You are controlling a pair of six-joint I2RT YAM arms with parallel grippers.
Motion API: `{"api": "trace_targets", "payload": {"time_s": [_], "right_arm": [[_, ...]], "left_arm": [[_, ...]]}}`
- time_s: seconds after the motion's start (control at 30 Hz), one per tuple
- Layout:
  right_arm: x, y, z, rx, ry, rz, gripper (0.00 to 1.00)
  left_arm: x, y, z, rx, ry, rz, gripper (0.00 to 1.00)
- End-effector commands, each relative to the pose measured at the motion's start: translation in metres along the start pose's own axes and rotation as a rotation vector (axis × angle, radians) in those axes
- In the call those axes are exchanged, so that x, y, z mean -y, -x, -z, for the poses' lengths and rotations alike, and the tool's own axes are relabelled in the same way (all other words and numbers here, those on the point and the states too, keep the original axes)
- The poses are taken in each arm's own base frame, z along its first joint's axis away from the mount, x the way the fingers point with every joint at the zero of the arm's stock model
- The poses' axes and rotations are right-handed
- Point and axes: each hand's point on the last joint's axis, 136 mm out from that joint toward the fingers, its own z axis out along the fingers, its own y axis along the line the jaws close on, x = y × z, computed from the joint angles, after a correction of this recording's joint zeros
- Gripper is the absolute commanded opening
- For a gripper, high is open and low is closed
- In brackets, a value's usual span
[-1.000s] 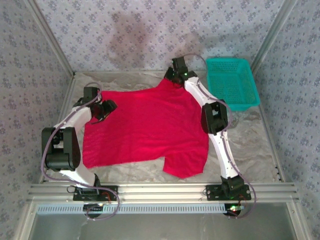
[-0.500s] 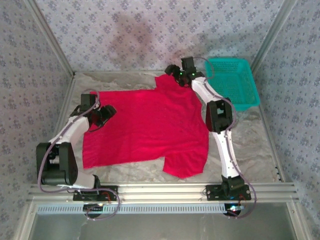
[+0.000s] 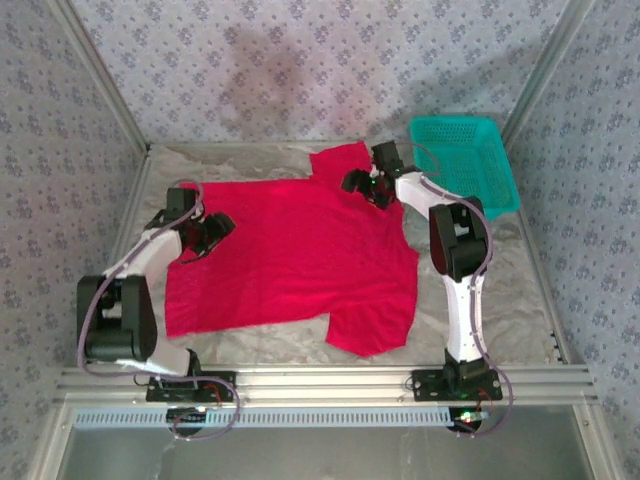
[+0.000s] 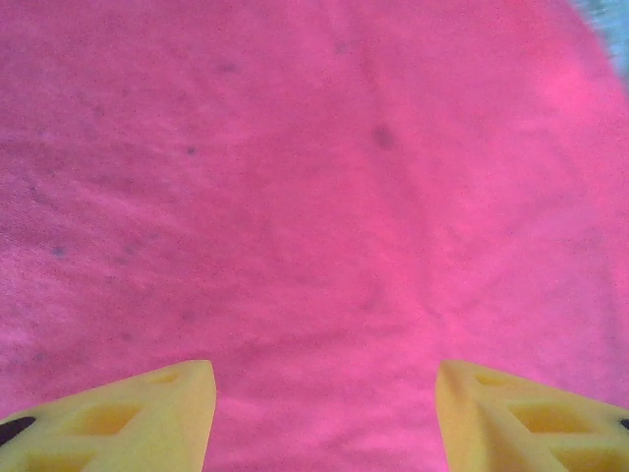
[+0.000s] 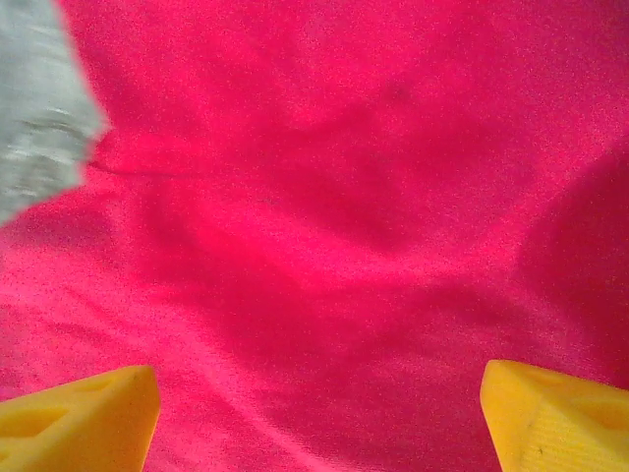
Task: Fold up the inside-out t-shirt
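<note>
Grey crinkled sheeting covers the table [image 3: 500, 280], with patterned walls [image 3: 300, 60] around it. The plain crimson soft cloth short-sleeved t-shirt [image 3: 290, 250] lies spread flat across the table centre. The left gripper [image 3: 213, 232] is at the shirt's left edge, its yellow jaws apart over the cloth. The right gripper [image 3: 360, 185] is by the sleeve at the far edge, its jaws wide apart. A teal plastic mesh basket [image 3: 456, 121] sits in the far right corner.

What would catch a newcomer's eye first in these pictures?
The bright red t-shirt spread flat across the table dominates. Next comes the teal mesh basket at the far right corner. The left fingers sit open at the shirt's left edge, the right fingers open by its far sleeve.
</note>
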Motion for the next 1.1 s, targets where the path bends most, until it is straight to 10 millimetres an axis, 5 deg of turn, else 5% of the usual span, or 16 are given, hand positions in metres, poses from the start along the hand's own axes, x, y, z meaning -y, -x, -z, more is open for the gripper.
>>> {"api": "trace_targets", "payload": {"time_s": [0.0, 0.3, 0.53, 0.67, 0.8, 0.93, 1.07], "right_arm": [[0.013, 0.004, 0.003, 0.013, -0.010, 0.018, 0.87], [0.063, 0.013, -0.021, 0.004, -0.186, 0.001, 0.89], [0.070, 0.040, -0.029, 0.007, -0.225, -0.008, 0.89], [0.044, 0.062, -0.011, 0.052, -0.175, 0.020, 0.90], [-0.004, 0.065, 0.035, 0.078, -0.088, 0.079, 0.91], [-0.025, 0.041, 0.089, 0.109, -0.118, 0.167, 0.93], [-0.014, -0.002, 0.136, 0.143, -0.206, 0.244, 0.94]], "left_arm": [[0.001, 0.026, -0.020, 0.031, 0.035, -0.034, 0.61], [0.006, 0.063, -0.095, 0.000, 0.072, -0.025, 0.63], [0.018, 0.088, -0.112, -0.007, 0.088, -0.049, 0.63], [0.031, 0.103, -0.086, 0.051, 0.076, -0.058, 0.65], [0.029, 0.111, -0.033, 0.135, 0.152, -0.069, 0.66], [0.000, 0.094, 0.014, 0.149, 0.233, -0.015, 0.66], [-0.043, 0.060, 0.046, 0.122, 0.290, 0.063, 0.65]]}}
